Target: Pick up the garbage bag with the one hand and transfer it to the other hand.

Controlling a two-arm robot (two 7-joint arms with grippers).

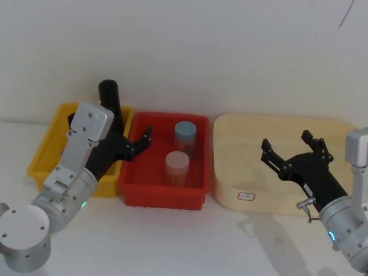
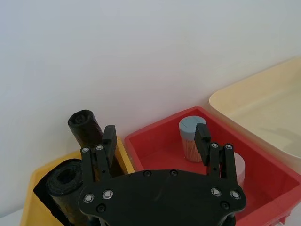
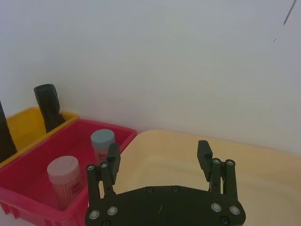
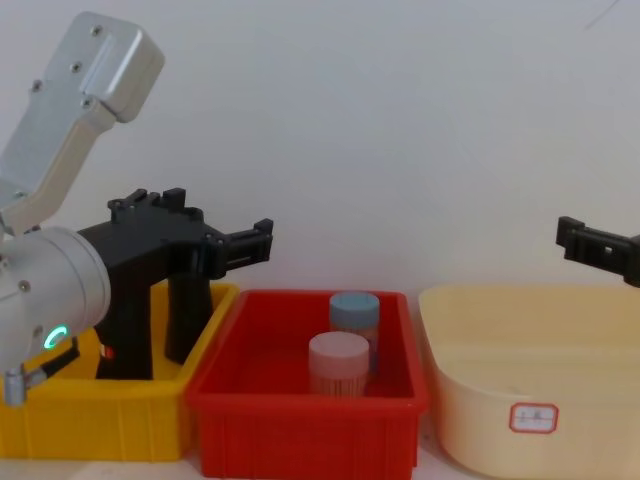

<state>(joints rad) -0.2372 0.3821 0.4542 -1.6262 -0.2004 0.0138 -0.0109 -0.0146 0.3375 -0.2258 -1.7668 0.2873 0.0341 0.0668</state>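
Took the red bin (image 1: 164, 198) as reference. Found the yellow bin (image 1: 43, 164) hard against its left wall and the cream tray (image 1: 276, 118) just beside its right wall. Counted two canisters standing upright inside the red bin: a blue-capped canister (image 1: 185, 131) toward the back and a pink-capped canister (image 1: 177, 164) in front of it, close together.

Located the garbage bag (image 4: 125, 335) left of the red bin, standing on end in the yellow bin, with a red mark (image 4: 107, 352) low on its side and its upper part hidden behind the left arm's black body in the chest view. Noted a second black roll (image 1: 109, 95) between the bag and the red bin's left wall, farther back, also on end, with a small red mark visible on it.

Logged the left gripper (image 2: 155, 137) raised over the red bin's left rim, fingertips reaching across that edge, spread wide with nothing between them. Saw one finger (image 2: 109, 136) just beside the second black roll's top; cannot tell whether touching. Noted a green ring (image 4: 55, 337) lit on that arm.

Logged the right gripper (image 3: 158, 154) well to the right of the red bin, hanging over the cream tray, fingers spread wide, holding nothing. Noted a blue ring (image 1: 332, 236) lit on that arm.
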